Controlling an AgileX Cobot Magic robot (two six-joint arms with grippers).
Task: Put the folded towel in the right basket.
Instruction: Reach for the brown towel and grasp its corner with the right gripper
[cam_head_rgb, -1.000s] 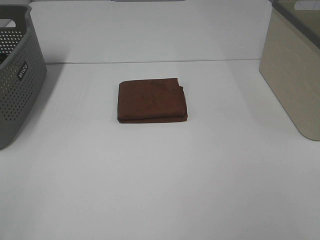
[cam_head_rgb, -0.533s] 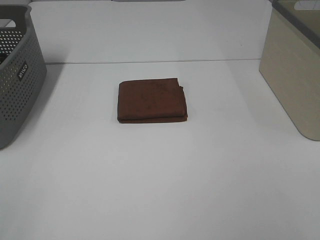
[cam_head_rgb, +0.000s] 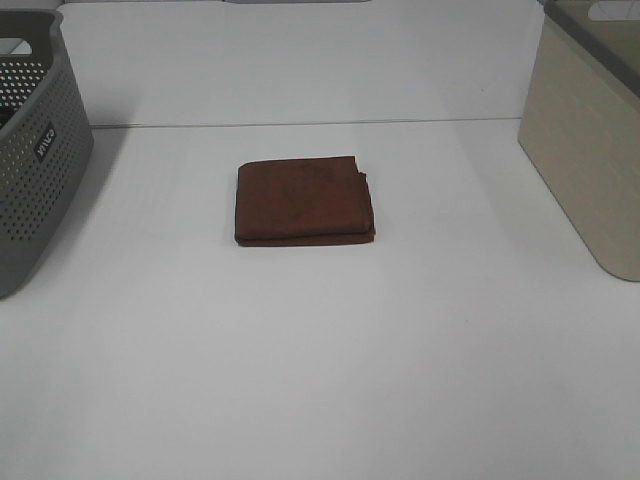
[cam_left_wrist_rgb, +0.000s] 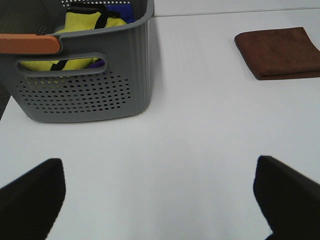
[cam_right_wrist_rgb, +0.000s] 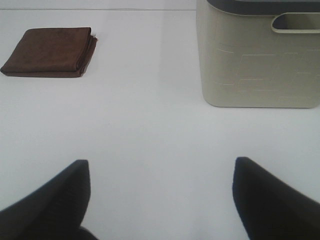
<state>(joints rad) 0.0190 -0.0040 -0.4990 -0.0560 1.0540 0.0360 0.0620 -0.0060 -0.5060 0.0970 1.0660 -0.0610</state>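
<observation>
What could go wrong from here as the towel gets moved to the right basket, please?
The towel lies flat in layers; pinching only the top layer could unfold it. The right basket has a tall wall, so a low carry might catch its rim. The grey basket on the left already holds clothes and is the wrong target.

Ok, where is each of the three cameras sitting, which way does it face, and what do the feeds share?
Exterior high: mounted high, looking down the table at the brown towel mid-table, grey basket left, beige basket right; no robot parts show.
Left wrist: on the left arm, low, facing the grey basket; left fingers spread wide in the foreground.
Right wrist: on the right arm, low, facing the beige basket; right fingers spread wide.
Shared: all three see the towel; each wrist view shares its basket with the exterior.
</observation>
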